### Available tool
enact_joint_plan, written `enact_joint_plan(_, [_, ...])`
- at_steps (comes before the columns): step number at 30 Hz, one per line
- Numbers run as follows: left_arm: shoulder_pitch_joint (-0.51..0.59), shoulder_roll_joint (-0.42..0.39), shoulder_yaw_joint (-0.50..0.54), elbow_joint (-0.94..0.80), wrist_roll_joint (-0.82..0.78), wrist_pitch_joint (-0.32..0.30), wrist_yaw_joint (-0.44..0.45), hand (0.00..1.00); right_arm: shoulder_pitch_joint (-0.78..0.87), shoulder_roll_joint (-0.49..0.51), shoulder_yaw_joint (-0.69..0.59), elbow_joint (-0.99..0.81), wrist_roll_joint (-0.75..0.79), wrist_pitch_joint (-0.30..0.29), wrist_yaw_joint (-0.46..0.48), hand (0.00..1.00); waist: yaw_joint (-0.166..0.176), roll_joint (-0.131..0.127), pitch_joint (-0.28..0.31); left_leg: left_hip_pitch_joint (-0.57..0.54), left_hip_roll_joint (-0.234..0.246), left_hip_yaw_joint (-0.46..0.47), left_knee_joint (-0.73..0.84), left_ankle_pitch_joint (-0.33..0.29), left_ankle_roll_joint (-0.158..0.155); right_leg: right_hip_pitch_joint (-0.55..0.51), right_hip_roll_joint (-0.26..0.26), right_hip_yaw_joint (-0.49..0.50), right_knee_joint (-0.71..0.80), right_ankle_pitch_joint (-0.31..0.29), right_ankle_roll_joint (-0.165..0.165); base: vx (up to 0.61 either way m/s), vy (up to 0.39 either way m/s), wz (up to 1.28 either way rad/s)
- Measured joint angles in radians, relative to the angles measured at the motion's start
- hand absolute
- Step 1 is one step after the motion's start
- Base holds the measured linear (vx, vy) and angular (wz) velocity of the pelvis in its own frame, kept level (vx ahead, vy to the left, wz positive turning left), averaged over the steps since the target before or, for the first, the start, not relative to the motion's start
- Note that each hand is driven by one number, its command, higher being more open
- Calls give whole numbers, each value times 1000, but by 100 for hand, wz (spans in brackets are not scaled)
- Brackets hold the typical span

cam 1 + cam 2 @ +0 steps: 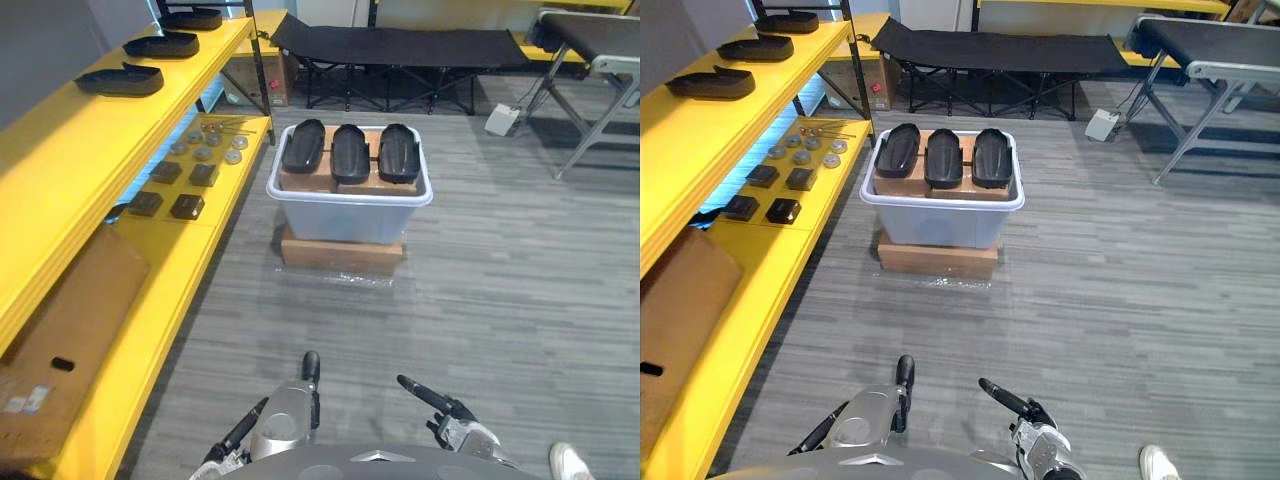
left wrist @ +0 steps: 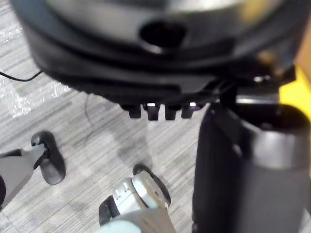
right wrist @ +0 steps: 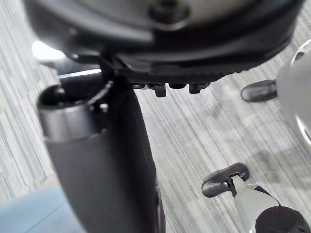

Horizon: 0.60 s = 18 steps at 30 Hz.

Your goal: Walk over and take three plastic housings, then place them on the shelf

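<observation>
3 black plastic housings (image 1: 351, 152) lie side by side on cardboard (image 1: 308, 181) in a pale tub (image 1: 345, 218), well ahead of the robot, beside the yellow shelf (image 1: 60, 135). The left hand (image 1: 245, 428) and right hand (image 1: 452, 412) hang empty, fingers loose. The shells look light, rigid and smooth; gripping across the narrow sides seems safest.
</observation>
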Motion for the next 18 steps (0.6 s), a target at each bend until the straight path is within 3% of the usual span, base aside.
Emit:
enact_joint_plan(2, [-10, 25, -2, 0, 1, 0, 0, 100, -14, -1, 14, 2, 5, 4, 0, 100, -3, -58, 10, 0, -41, 17, 48, -21, 31, -27, -37, 45, 106, -48, -6, 474, 118, -5])
enact_joint_plan(3, [-23, 34, -5, 17, 19, 6, 2, 100, -32, -6, 24, 9, 6, 6, -2, 100, -22, -59, 17, 5, -55, 14, 87, -41, 73, -91, -63, 86, 277, -44, 21, 580, 160, 3])
enact_joint_plan(4, [-25, 45, -19, 29, 69, 7, -5, 100, -45, 0, 33, 14, 12, 5, -5, 100, -39, -58, 22, 40, -60, 13, 94, -84, 85, -176, -83, 111, 508, 10, 129, 491, 155, 3])
enact_joint_plan(5, [-24, 48, -23, 30, 100, 7, -10, 100, -47, 5, 33, 20, 13, 4, -5, 100, -42, -58, 29, 68, -62, 14, 91, -103, 87, -223, -99, 115, 623, 69, 196, 665, 237, -2])
enact_joint_plan(6, [-26, 61, -54, 37, 203, -17, -10, 100, -32, 8, 32, 26, 5, -27, -8, 100, -49, -61, 46, 172, -83, 14, 58, -138, 87, -324, -188, 63, 873, 82, 169, 650, 185, 6])
enact_joint_plan(7, [-26, 78, -114, 38, 244, -39, -8, 100, -24, -4, 46, 15, 11, -45, -16, 100, -64, -50, 49, 245, -87, 6, 33, -159, 86, -371, -226, 8, 877, 46, 118, 717, 171, 28])
enact_joint_plan(9, [-41, 91, -161, 36, 234, -65, -5, 100, -15, -2, 59, 6, 15, -52, -28, 100, -83, -41, 48, 300, -80, -16, -2, -168, 86, -402, -225, -19, 704, 17, 112, 413, 11, 43])
enact_joint_plan(11, [-75, 97, -181, 30, 209, -78, -10, 100, -13, 5, 57, 6, 12, -67, -41, 100, -94, -31, 44, 315, -59, -50, -14, -179, 68, -437, -201, -15, 468, 27, 117, 373, -98, 45])
enact_joint_plan(13, [-107, 82, -196, 8, 152, -95, -16, 100, -8, 9, 30, -1, 11, -68, -43, 100, -94, -18, 38, 317, -22, -95, -1, -211, 34, -462, -162, 47, 256, 104, 110, 441, -230, 53])
enact_joint_plan(15, [-110, 70, -199, -25, 135, -106, -17, 100, 6, 19, 21, -8, 7, -69, -43, 100, -93, -20, 35, 316, 0, -125, 43, -264, 1, -461, -141, 104, 171, 202, 122, 346, -294, 44])
enact_joint_plan(16, [-109, 66, -199, -31, 120, -105, -14, 100, 15, 23, 21, -11, 7, -68, -43, 100, -91, -29, 30, 315, 1, -133, 58, -281, -6, -459, -141, 119, 164, 231, 124, 338, -472, 35])
enact_joint_plan(17, [-102, 59, -194, -41, 84, -104, 4, 100, 50, 51, 19, -17, 11, -68, -43, 100, -85, -69, 4, 312, -1, -156, 108, -342, -39, -447, -153, 139, 174, 298, 135, 329, -489, 50])
enact_joint_plan(18, [-109, 17, -183, -40, 82, -92, 17, 100, 62, 32, 7, -31, 10, -63, -44, 100, -95, -20, -15, 297, 56, -177, 147, -368, -63, -440, -116, 76, 214, 264, 107, 370, -546, 60])
